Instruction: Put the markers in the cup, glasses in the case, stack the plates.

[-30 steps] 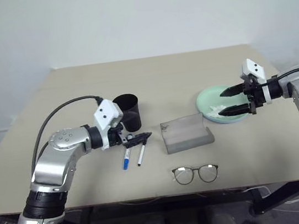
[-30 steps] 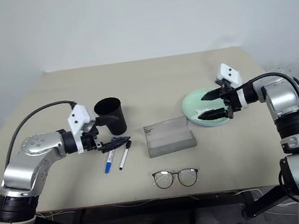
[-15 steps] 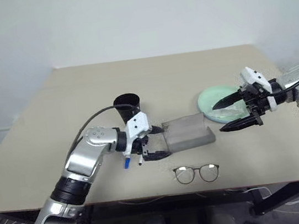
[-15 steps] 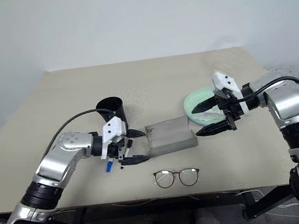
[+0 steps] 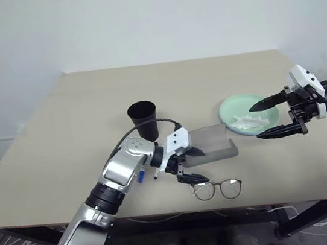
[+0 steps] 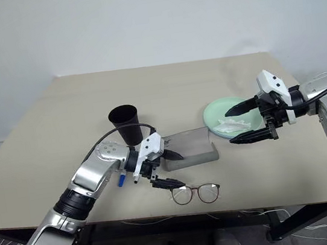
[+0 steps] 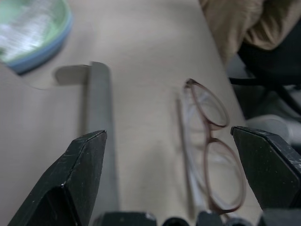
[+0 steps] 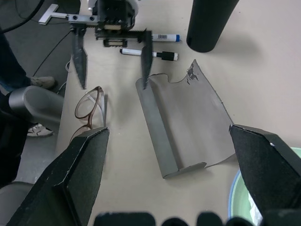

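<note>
The grey case [image 5: 210, 144] lies open mid-table [image 5: 63, 143]. The left hand [image 5: 191, 166] hovers released at its near-left corner, just above the glasses [image 5: 216, 189]; markers [image 8: 149, 46] and cup [image 5: 143, 119] lie left of the case, stacked plates [image 5: 249, 113] right of it, beneath the released right hand [image 5: 268, 119]

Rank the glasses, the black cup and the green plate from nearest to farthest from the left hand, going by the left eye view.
From the left hand:
1. Glasses, just beside it at the table's near edge.
2. Black cup, farther back on the left.
3. Green plate, far over on the right, near the right hand.
</note>
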`<state>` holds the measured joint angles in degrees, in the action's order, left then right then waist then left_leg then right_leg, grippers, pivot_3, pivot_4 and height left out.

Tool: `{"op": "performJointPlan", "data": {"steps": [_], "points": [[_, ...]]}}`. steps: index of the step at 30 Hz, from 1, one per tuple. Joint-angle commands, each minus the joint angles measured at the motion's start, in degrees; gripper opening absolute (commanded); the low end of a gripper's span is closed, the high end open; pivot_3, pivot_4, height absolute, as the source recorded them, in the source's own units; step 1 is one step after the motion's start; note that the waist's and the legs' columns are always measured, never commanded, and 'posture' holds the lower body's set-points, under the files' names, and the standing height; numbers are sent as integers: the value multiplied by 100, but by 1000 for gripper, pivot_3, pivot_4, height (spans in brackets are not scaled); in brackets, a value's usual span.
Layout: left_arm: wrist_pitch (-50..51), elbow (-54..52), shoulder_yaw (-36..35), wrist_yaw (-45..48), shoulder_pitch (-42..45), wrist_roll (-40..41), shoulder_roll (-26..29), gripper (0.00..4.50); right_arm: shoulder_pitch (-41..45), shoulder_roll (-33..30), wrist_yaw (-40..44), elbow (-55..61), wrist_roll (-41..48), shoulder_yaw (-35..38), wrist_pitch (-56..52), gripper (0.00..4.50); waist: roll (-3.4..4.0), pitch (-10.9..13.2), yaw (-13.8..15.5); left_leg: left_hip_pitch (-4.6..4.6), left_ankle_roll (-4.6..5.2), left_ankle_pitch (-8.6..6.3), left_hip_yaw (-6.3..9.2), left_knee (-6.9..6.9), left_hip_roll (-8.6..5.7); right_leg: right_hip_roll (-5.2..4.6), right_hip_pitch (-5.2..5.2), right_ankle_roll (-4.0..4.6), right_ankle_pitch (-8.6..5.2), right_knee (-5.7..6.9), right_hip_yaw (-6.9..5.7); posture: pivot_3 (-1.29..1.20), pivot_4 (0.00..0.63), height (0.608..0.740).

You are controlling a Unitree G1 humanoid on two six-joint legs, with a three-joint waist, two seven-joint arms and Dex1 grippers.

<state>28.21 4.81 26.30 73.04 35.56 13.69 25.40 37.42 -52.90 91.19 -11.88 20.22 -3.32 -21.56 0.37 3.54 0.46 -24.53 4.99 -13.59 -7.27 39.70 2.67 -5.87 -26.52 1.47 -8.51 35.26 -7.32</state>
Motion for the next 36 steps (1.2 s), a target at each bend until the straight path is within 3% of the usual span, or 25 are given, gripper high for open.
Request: {"op": "performJointPlan", "data": {"steps": [1,14,17,24,36], "points": [[75,29,78,158,263,0,-105,4500,-46,-58,-110,145,47,163,57,4424,0,0,3,-2,1,-1,0,2,-1,-1,0,0,0,0,0,0,0,727],[45,229,511,389,262,-193,-448,4500,-735,-166,-479,796,215,419,-165,4424,-1,1,4,-7,21,-14,1,24,-2,-4,6,-1,0,-1,2,0,0,727],[35,277,541,421,272,-224,-483,3879,-846,-194,-563,918,260,504,-234,4500,-1,1,3,-7,22,-14,1,26,-1,-4,8,-1,0,-2,1,0,0,727],[-127,482,636,421,301,-396,-587,1472,-1111,-250,-760,1200,356,659,-374,4500,-2,2,4,-7,23,-15,2,27,-1,-4,9,-1,0,-5,1,0,0,727],[-302,626,679,423,315,-616,-760,1472,-1293,-266,-957,1380,437,706,-435,4500,-4,3,4,-8,29,-18,2,27,-2,-4,13,-1,0,-15,0,0,0,727]]}}
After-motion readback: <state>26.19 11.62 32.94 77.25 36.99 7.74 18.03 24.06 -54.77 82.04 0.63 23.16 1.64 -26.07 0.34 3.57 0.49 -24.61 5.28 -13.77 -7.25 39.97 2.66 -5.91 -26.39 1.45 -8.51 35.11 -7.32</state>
